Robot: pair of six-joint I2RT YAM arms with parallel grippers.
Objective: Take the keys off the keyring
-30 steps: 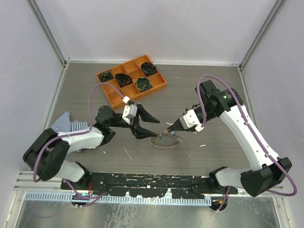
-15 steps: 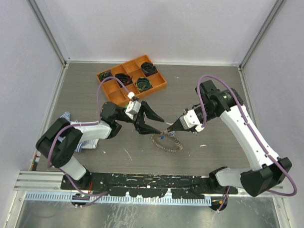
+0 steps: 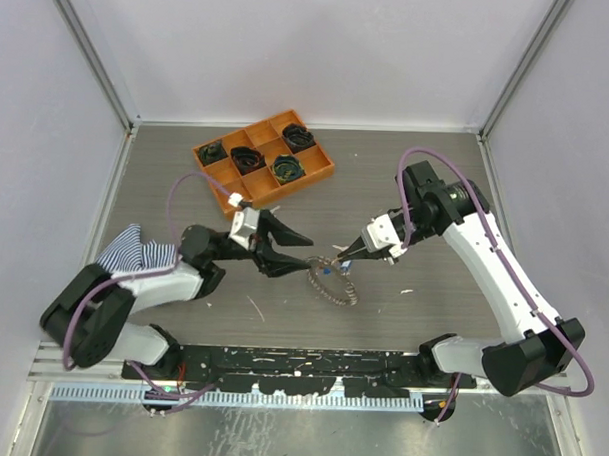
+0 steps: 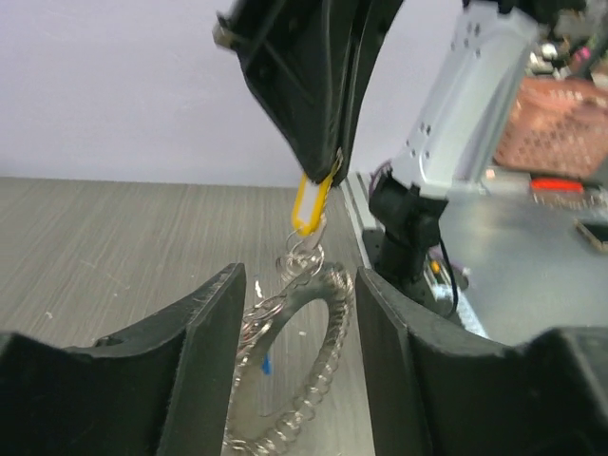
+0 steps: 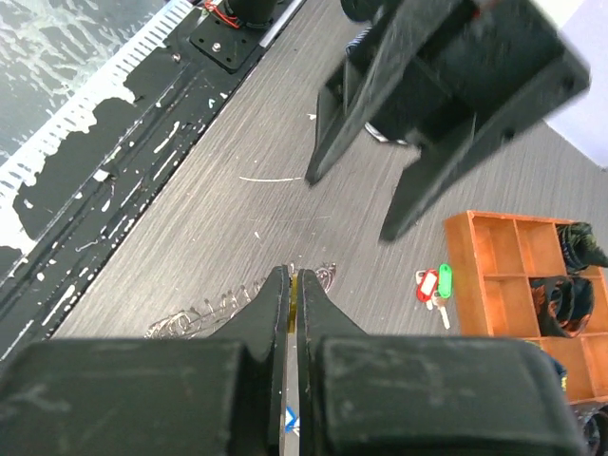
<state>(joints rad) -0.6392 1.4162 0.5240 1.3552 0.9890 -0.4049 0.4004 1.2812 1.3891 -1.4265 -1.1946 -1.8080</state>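
Note:
The keyring (image 3: 335, 281), a wire ring fringed with silvery pieces, hangs in the air from my right gripper. My right gripper (image 3: 341, 255) is shut on a yellow key tag (image 4: 306, 203) joined to the keyring by small rings. From the right wrist the yellow tag (image 5: 293, 285) shows only as a sliver between the pressed fingers. My left gripper (image 4: 299, 275) is open, its fingers (image 4: 204, 351) on either side of the keyring (image 4: 328, 356) without gripping it. A blue tag (image 4: 268, 363) lies on the table, seen through the ring. Two loose keys with red and green tags (image 5: 432, 283) lie on the table.
An orange compartment tray (image 3: 218, 183) at the back left holds black coiled bundles (image 3: 287, 168). A striped cloth (image 3: 134, 248) lies by the left arm's elbow. White walls close in the table on three sides.
The left gripper reached in toward the ring, then drew back slightly, its jaws narrowing a little. The right gripper stayed closed on the yellow tag at about the same height.

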